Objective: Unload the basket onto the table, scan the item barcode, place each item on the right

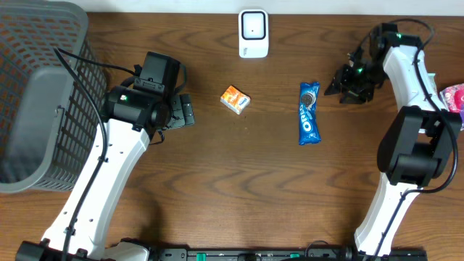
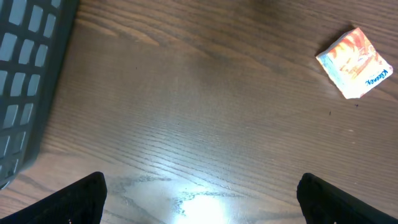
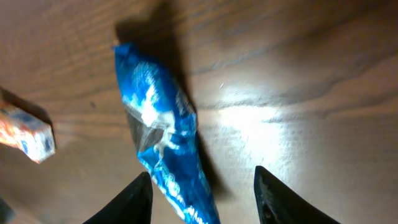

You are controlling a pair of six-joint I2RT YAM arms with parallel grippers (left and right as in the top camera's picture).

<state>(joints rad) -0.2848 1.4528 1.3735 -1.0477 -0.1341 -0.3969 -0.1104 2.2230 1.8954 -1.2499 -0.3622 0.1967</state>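
Cookie packet (image 1: 309,113): blue wrapper with white lettering and a cookie picture at its far end; long and narrow, lying flat on the wooden table (image 1: 217,181), lengthwise from near to far, right of centre, touching nothing. Barcode scanner (image 1: 254,32): small white unit with rounded corners and a dark-framed window, at the table's far edge, centre; left of and beyond the packet, well apart.

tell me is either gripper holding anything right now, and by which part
Nothing is held. The left gripper and the right gripper are both open and empty. The blue Oreo pack lies flat on the table, ungripped.
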